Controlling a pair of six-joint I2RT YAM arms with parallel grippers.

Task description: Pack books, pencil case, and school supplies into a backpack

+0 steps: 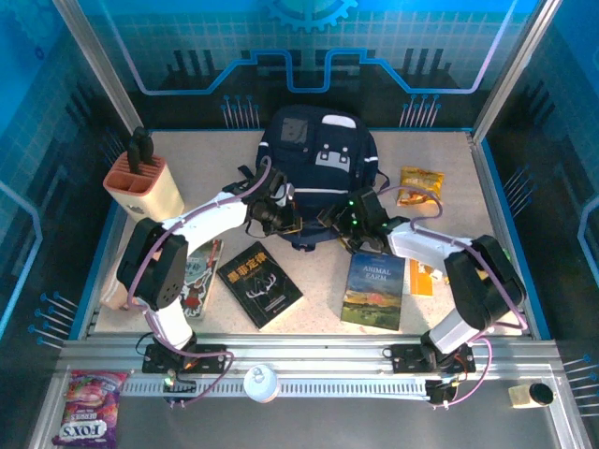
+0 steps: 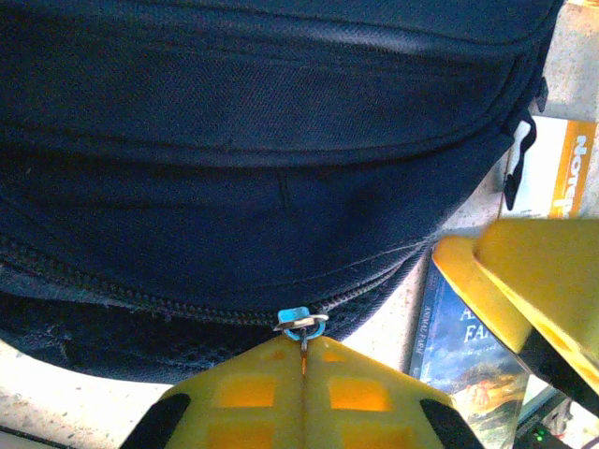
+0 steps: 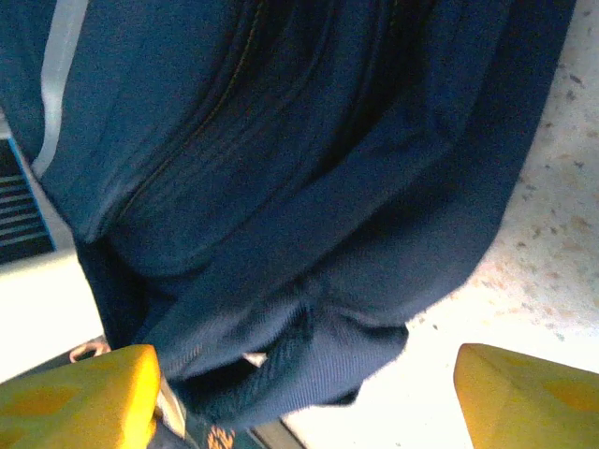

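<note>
Step in hand: unzipping the backpack [image 1: 318,164], which lies at the far middle of the bench [image 1: 318,313].

Your left claw [image 2: 302,354] is clenched on the zipper pull [image 2: 301,323] at the bag's near edge. The zip line reads as closed along what shows.

Your right claw [image 3: 304,398] has its fingers spread wide and grips nothing; a fold of navy fabric at the bag's corner lies between them.

Nothing appears packed. The black book [image 1: 260,283], the "Animal Farm" book [image 1: 374,290] and the orange-and-white pack [image 1: 421,278] lie on the bench, near side of the bag.

Next move, as a judgement: pinch that fold with the right claw to anchor the bag, then draw the pull along the zip track. Unanchored, the bag will likely slide with the pull.
</note>
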